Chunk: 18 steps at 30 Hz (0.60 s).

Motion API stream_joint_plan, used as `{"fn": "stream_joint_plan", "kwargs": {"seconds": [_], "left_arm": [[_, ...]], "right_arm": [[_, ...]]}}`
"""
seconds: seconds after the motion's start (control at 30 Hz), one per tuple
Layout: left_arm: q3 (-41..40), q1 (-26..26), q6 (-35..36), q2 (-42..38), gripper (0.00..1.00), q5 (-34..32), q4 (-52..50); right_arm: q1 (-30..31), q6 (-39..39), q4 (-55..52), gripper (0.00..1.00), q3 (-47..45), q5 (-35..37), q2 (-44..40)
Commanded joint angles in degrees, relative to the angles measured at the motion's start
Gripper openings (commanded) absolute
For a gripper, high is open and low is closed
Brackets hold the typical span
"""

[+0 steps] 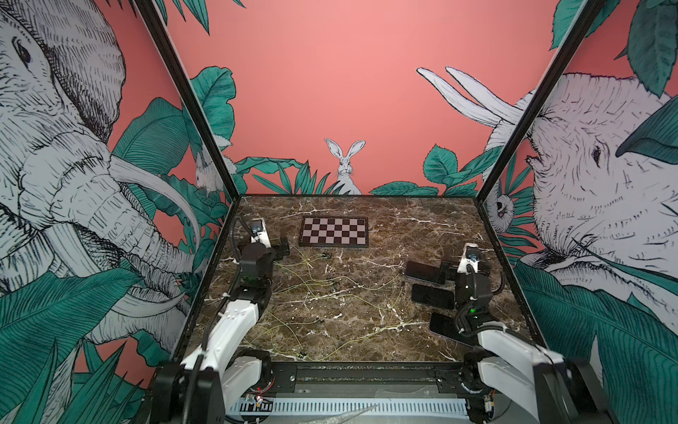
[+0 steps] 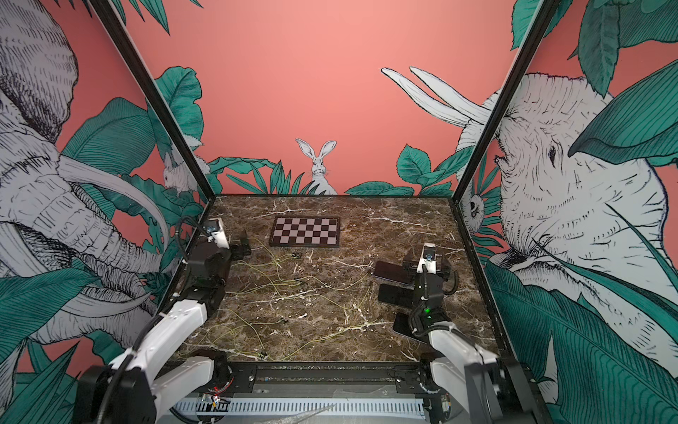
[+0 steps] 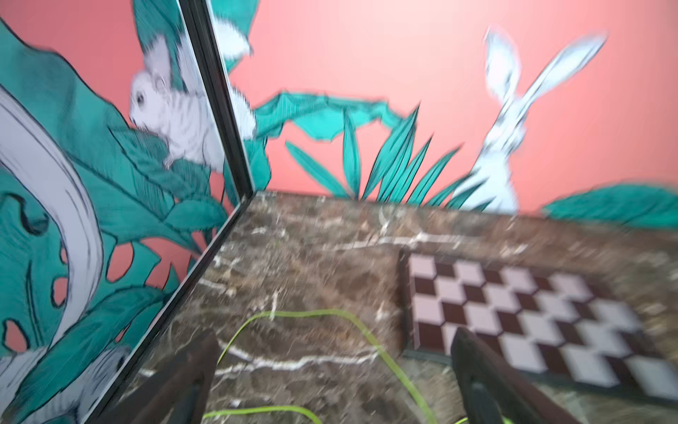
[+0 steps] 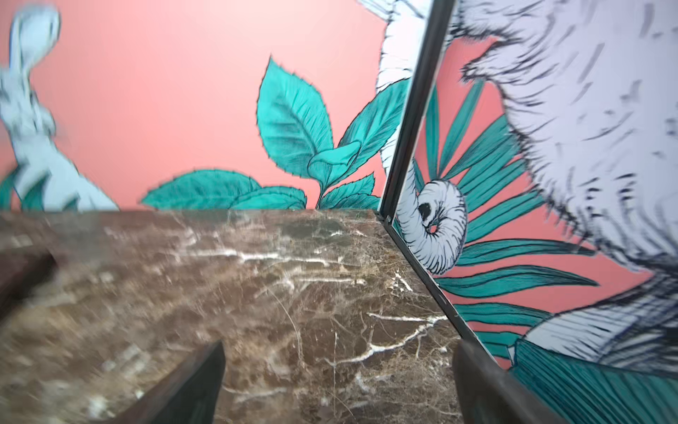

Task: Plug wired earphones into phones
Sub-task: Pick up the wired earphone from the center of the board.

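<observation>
The wired earphones (image 1: 293, 273) (image 2: 271, 279) lie as thin yellow-green cords tangled over the middle and left of the marble table, with small dark ends. Three phones lie flat in a row at the right in both top views: far (image 1: 423, 272) (image 2: 390, 273), middle (image 1: 431, 296) (image 2: 394, 295) and near (image 1: 445, 326) (image 2: 403, 325). My right arm covers part of each. My left gripper (image 1: 282, 242) (image 3: 334, 339) is open at the far left, and a cord (image 3: 385, 358) runs on the table between its fingers. My right gripper (image 1: 465, 265) (image 4: 339, 347) is open beside the far phone, over bare marble.
A black-and-white checkerboard plate (image 1: 334, 230) (image 2: 305, 231) (image 3: 513, 312) lies at the back middle, just right of my left gripper. Printed walls close the table on the left, back and right; my right gripper is near the right wall (image 4: 477, 293).
</observation>
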Motion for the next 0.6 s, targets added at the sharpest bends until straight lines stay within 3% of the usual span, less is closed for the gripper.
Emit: {"fn": "stream_joint_plan", "kwargs": {"seconds": [0.0,0.03,0.1,0.2,0.27,0.33,0.37,0.47,0.57], "left_arm": [[-4.9,0.0,-9.0,-5.8,1.0,15.0,-4.0],[-6.5,0.1,-11.5,-7.5,1.0,16.8,-3.3],[-7.4,0.1,-17.2,-10.2,1.0,15.6,-7.0],[-4.6,0.1,-14.3,-13.2,1.0,23.3,-14.9],[-4.5,0.1,-14.1,-13.1,1.0,30.8,-12.7],[-3.8,-0.9,-13.6,-12.0,1.0,32.4,-11.3],[-2.6,-1.8,-12.4,-11.5,0.95,31.3,-13.0],[2.2,-8.5,-6.1,-7.7,0.9,25.7,-18.1],[9.9,-21.6,3.6,0.1,0.95,21.0,-24.4]], "right_arm": [[-0.2,18.7,-37.3,0.99,8.8,5.6,-11.7],[-0.5,22.9,-44.5,0.99,10.8,5.5,-14.5],[-0.8,23.9,-51.2,0.99,13.0,1.1,-18.4],[-0.9,26.9,-63.0,0.99,18.5,-4.8,-20.5],[-0.9,29.3,-67.3,0.99,20.4,-7.6,-21.0],[-0.9,30.1,-68.8,0.99,20.9,-12.0,-21.8],[-0.9,30.6,-69.4,0.99,21.0,-13.9,-22.1],[-0.9,31.6,-71.6,0.99,21.7,-20.6,-23.0],[-0.9,32.3,-75.7,0.99,22.8,-23.1,-22.2]]}}
